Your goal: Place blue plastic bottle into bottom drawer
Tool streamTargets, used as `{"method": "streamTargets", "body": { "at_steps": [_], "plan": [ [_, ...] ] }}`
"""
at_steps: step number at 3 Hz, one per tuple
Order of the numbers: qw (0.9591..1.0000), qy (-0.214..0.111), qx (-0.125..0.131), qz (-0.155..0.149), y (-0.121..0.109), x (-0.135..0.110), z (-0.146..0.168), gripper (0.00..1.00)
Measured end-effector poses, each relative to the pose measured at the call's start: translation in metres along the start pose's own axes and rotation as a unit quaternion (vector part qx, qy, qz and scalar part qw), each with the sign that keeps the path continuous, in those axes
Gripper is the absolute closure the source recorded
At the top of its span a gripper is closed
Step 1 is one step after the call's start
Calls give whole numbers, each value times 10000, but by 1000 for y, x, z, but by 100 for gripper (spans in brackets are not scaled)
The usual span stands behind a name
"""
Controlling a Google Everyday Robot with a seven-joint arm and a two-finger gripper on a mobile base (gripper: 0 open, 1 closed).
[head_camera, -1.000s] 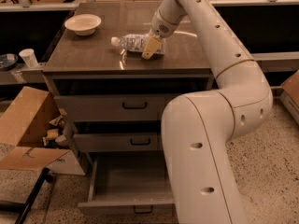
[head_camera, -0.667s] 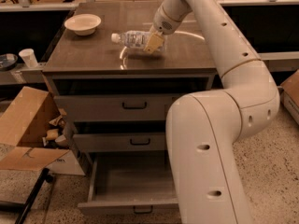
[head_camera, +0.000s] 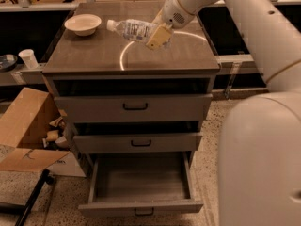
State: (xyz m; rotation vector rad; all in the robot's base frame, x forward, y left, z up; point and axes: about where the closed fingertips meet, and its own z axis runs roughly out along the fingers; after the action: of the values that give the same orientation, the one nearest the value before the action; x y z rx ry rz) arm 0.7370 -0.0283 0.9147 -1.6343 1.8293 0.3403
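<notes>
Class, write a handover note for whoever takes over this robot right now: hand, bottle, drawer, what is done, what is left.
The hand is shut on the blue plastic bottle, over the cabinet top.
The bottle lies roughly sideways, cap toward the white bowl, apparently off the surface.
The bottom drawer is pulled open.
Done: grasp.
Left: carry the bottle down and release it in the drawer.

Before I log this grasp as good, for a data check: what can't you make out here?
Camera view:
far finger of the end effector, shut on the bottle above the cabinet top: behind the bottle.
label print: too small.
rear of the bottom drawer: under the drawer above.
</notes>
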Motion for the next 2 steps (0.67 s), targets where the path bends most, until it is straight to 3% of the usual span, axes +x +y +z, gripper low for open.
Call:
{"method": "streamTargets", "body": {
  "at_steps": [1, 2],
  "plan": [
    [9993, -265, -101, 262, 37, 8, -11, 100],
    [9985, -119, -407, 339, 59, 25, 13, 100]
  ]
}}
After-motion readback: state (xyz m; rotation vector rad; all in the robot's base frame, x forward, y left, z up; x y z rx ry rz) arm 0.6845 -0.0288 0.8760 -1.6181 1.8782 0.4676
